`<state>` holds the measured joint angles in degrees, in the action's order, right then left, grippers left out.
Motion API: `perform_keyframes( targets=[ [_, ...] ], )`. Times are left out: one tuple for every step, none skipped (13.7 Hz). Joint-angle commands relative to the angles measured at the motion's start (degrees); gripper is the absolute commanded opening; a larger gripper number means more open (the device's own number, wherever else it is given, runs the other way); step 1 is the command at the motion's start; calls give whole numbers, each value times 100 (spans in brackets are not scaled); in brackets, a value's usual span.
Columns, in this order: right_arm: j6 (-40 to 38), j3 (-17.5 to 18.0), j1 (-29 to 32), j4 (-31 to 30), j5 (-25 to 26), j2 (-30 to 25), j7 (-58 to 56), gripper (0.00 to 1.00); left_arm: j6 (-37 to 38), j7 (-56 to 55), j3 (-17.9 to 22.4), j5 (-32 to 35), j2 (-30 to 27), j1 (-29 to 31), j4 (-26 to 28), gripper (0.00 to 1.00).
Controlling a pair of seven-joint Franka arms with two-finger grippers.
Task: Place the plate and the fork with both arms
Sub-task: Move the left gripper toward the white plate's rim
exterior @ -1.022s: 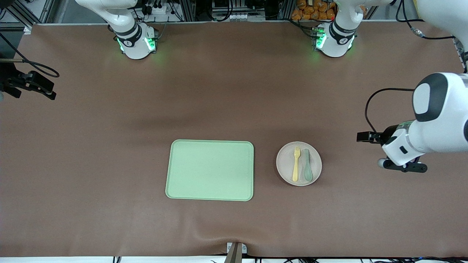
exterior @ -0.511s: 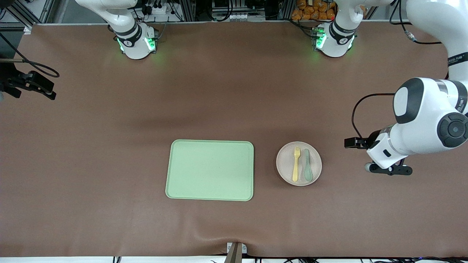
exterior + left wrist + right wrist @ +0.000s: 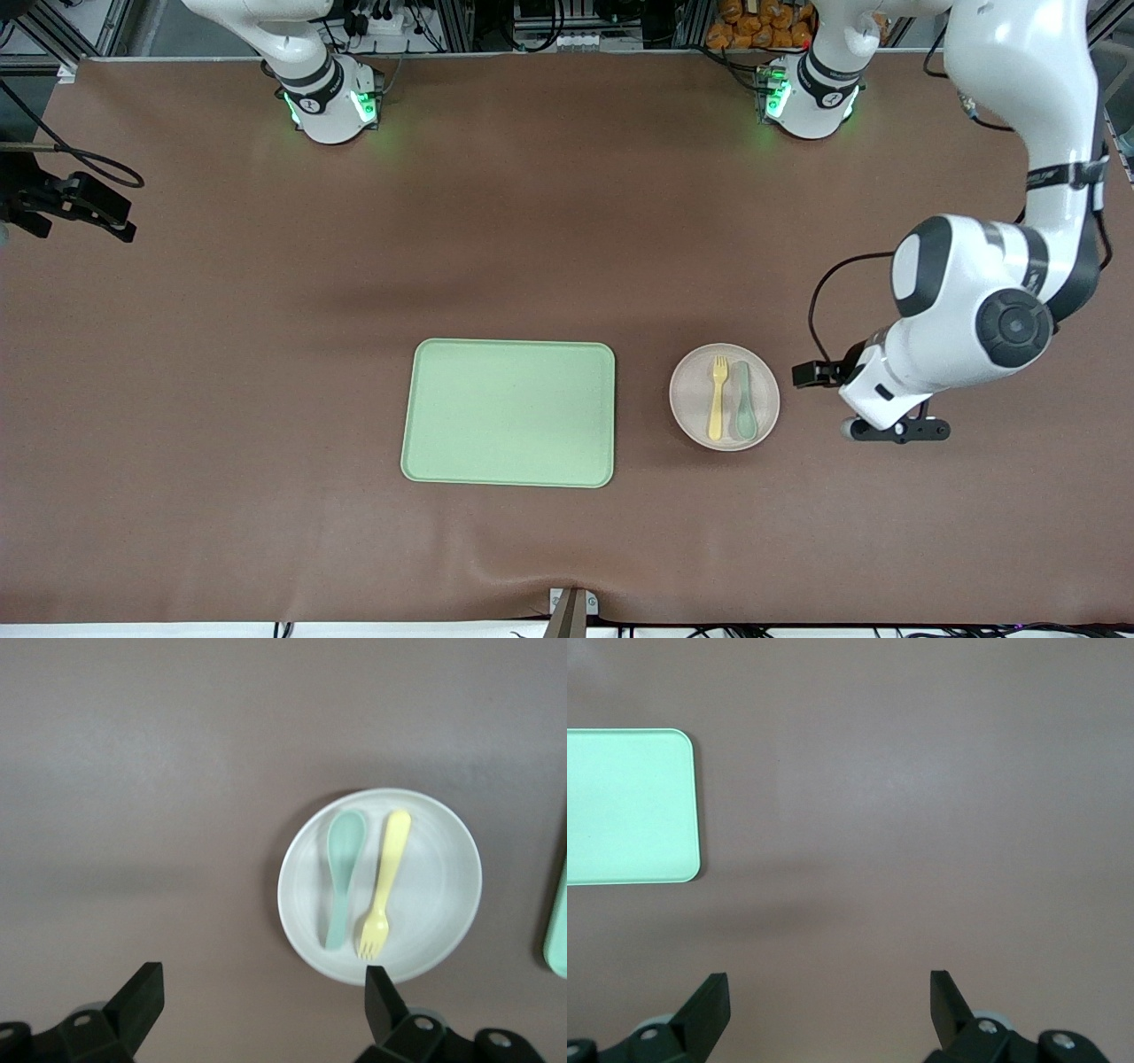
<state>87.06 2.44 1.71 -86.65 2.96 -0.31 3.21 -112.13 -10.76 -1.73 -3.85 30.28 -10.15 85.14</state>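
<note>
The pale plate (image 3: pixel 691 394) lies on the brown table, beside the green tray toward the left arm's end. On it rest the yellow fork (image 3: pixel 716 399) and a grey-green spoon (image 3: pixel 745 403), side by side. The left arm's wrist (image 3: pixel 881 394) hangs over the bare table just beside the plate. Seen from the left wrist, the left gripper (image 3: pixel 263 983) is open and empty, one finger (image 3: pixel 379 988) over the rim of the plate (image 3: pixel 434 886) near the fork (image 3: pixel 387 877). My right gripper (image 3: pixel 828 992) is open and empty, high over bare table.
The light green tray (image 3: pixel 509 413) lies flat mid-table; its end shows in the right wrist view as the tray (image 3: pixel 629 806). Dark hardware with a cable (image 3: pixel 80 202) sticks in at the right arm's end. Both lit bases stand along the edge farthest from the front camera.
The left arm has swung in from its end of the table toward the plate, gripper open throughout. Plate, fork, spoon and tray have not moved.
</note>
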Motion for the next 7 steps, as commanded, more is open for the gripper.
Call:
perform_keyframes(
  targets=[
    [-66,-7,-13,105,-41,40,-31,100,-107,-154,32,24,21,38,-15,100],
    [-66,-7,-13,105,-41,40,-31,100,-72,-172,24,24,30,65,11,100],
    [-66,-7,-13,105,-41,40,-31,100,-54,-155,32,33,65,48,11,100],
    [-66,-7,-13,105,-41,40,-31,100,-45,-163,24,33,83,39,11,100],
    [-57,-7,-13,105,-41,40,-31,100,-28,-189,23,24,83,-5,11,100],
    [-57,-7,-13,105,-41,40,-31,100,-10,-242,23,24,83,-31,11,100],
    [-57,-7,-13,105,-41,40,-31,100,-10,-286,23,7,74,-40,3,100]
  ],
)
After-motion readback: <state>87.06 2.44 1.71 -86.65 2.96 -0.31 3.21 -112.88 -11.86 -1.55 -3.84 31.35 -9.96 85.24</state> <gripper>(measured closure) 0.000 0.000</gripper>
